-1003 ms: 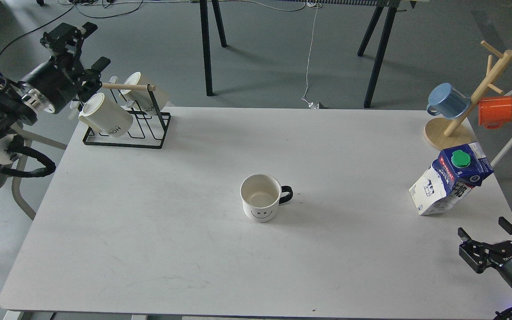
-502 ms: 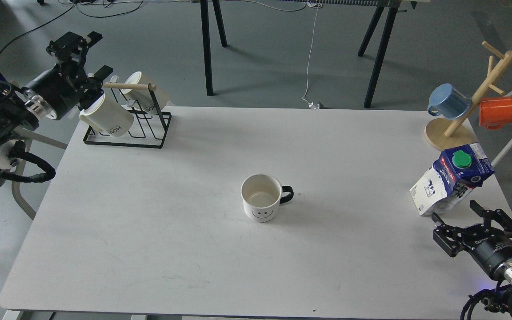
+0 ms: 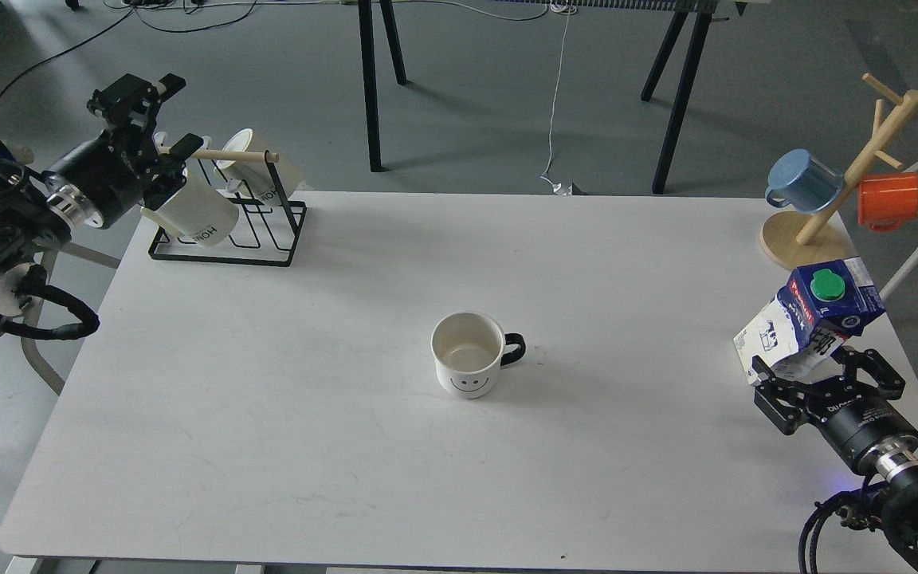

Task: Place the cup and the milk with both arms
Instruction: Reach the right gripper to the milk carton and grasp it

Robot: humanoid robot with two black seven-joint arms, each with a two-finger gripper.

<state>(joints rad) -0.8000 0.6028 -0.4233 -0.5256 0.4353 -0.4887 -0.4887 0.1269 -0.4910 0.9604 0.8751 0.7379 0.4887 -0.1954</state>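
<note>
Milk [image 3: 814,319]: standing at table's [image 3: 268,399] right edge, label too blurred to read | right gripper [image 3: 825,375]: fingers apart, straddling its base | cup [image 3: 468,353]: sitting mid-table amid bare surface | left gripper [image 3: 158,119]: fingers apart beside "HOME"-lettered, apparently, cream mugs [image 3: 192,214].

Single head view, high, looking forward and down over the whole white table [image 3: 268,414]. Far edge toward 12 o'clock, with grey floor and black trestle legs [image 3: 371,88] beyond. Left arm enters at 9 o'clock, right arm at 4 o'clock. Mid-range framing; no second view to overlap.
</note>
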